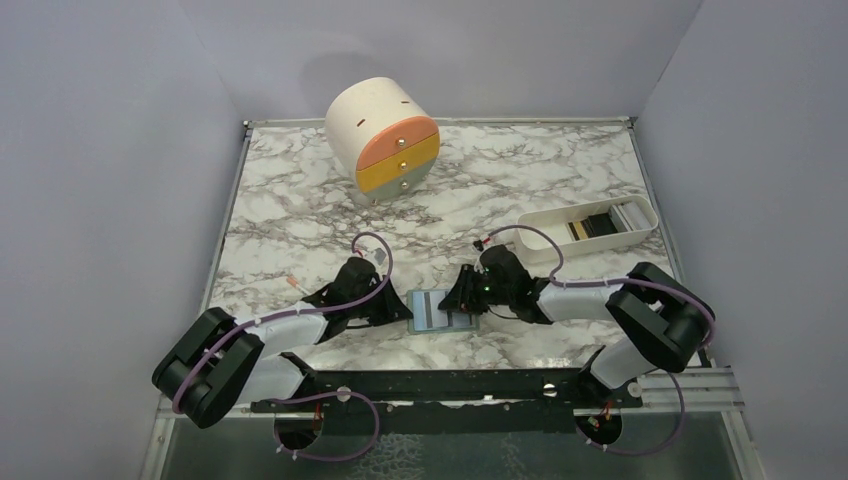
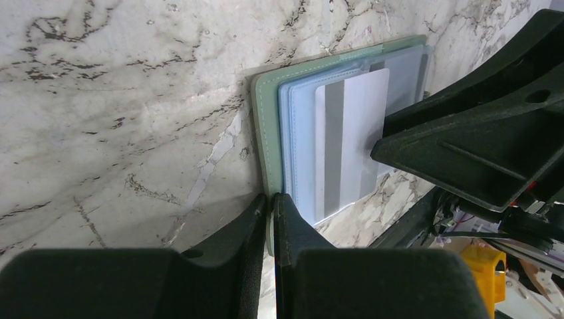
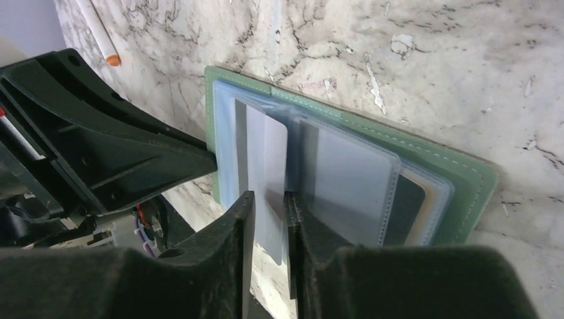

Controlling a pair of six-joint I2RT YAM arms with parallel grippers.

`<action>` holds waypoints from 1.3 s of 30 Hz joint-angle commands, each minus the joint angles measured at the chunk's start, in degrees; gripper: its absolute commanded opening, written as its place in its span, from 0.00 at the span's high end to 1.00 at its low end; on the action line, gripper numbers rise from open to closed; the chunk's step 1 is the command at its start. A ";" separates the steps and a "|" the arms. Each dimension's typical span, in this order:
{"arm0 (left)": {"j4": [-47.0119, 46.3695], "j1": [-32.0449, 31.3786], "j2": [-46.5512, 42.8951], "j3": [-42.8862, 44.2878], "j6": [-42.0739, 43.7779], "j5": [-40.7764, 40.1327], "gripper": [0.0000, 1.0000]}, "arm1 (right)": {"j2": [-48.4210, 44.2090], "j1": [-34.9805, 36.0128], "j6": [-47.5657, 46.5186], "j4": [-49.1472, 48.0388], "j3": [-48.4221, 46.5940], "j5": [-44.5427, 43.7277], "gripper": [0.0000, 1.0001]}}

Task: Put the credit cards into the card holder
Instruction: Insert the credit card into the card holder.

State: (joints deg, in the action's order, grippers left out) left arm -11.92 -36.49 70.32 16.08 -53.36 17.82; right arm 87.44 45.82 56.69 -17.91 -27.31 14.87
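Nearest the bases, with the left gripper [image 2: 273, 205]: pinching the sage-green edge of the card holder [image 2: 265, 113], fingers pressed almost together around that edge

Opposite, with the right gripper [image 3: 269, 214]: parted only by a narrow slit, tips over the near end of a pale grey credit card [image 3: 266, 149] with a darker stripe; cannot tell whether gripping it or merely lying against it

Spread open and flat on the marble table [image 1: 300, 215], right between the two grippers and met from both sides

Inside the card holder: clear plastic sleeves [image 3: 352, 179] stacked on the lining. On them the pale grey credit card, one end jutting past the holder's edge toward the right gripper. Under the sleeves a black card [image 3: 407, 199] and a sliver of a tan card [image 3: 432, 196]

Farther back on the right, well apart from both grippers: a long white tray [image 1: 540, 225] with more cards [image 1: 600, 222] in it, black and pale

Farthest, by the back edge of the table: a cream cylinder [image 1: 372, 110] with orange, yellow and grey drawers facing the arms
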 commanded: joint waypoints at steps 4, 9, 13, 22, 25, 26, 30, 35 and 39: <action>1.81 -0.38 -0.55 -1.16 -0.42 1.16 0.88 | -3.53 0.65 -6.34 12.23 -4.22 -6.61 0.63; 1.14 -0.42 -0.41 -1.32 -0.93 1.25 0.89 | -2.94 1.16 -7.11 12.46 -5.13 -5.85 0.57; 1.00 -0.35 -0.29 -1.13 -1.04 1.32 0.89 | -1.05 1.83 -6.83 11.50 -5.87 -5.27 0.58; 0.52 -0.43 -0.19 -1.46 -1.30 1.38 0.89 | 1.48 3.59 -6.79 10.08 -7.99 -4.61 0.59; 0.23 -0.43 -0.04 -1.32 -1.39 1.44 0.90 | 1.96 3.79 -6.86 8.88 -8.02 -3.91 0.59; 0.23 -0.44 -0.06 -1.31 -1.39 1.50 0.90 | 2.09 3.83 -6.80 8.41 -7.96 -3.65 0.59; -0.02 -0.47 0.08 -1.41 -1.30 1.65 0.90 | 2.96 4.01 -7.62 6.67 -8.01 -2.07 0.60; -0.15 -0.43 0.14 -1.45 -1.23 1.62 0.90 | 2.94 4.10 -9.90 4.33 -7.93 0.40 0.60; 0.11 -0.42 0.16 -1.08 -1.01 1.59 0.90 | 2.30 4.09 -11.19 4.07 -7.91 1.03 0.60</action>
State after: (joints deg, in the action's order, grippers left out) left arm -12.43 -36.49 70.28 15.62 -54.76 18.22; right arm 89.47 49.32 48.07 -11.44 -34.46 13.78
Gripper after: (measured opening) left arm 0.105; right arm 0.400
